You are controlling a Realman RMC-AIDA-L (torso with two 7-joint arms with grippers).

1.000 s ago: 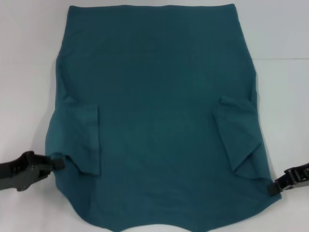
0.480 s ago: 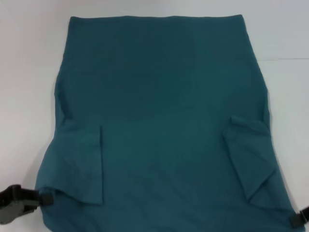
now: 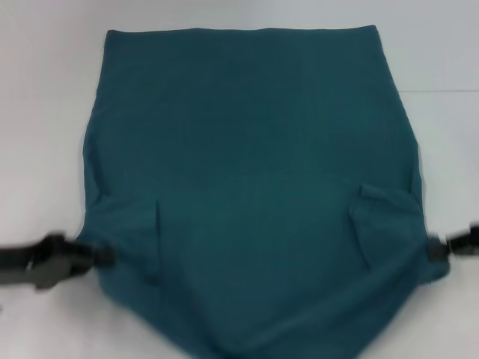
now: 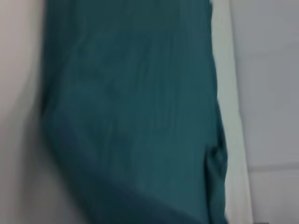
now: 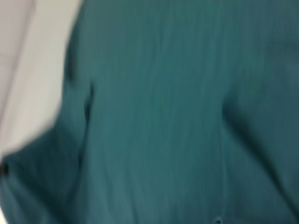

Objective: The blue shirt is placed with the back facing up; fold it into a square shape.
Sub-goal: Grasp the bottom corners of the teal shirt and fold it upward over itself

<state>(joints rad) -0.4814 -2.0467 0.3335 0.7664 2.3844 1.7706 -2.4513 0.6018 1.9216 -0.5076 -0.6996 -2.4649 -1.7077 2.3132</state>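
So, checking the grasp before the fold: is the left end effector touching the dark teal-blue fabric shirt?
Touching. The head view shows the left end effector meeting the dark teal-blue fabric shirt at its left edge, which bunches there.

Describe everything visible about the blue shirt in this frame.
The blue shirt is plain dark teal soft fabric, spread over a white table with no lettering showing. Both short sleeves are folded inward onto the body. Its straight far edge lies flat; the near end hangs slack to a point. The left hand and right hand are at its opposite side edges near the sleeves.
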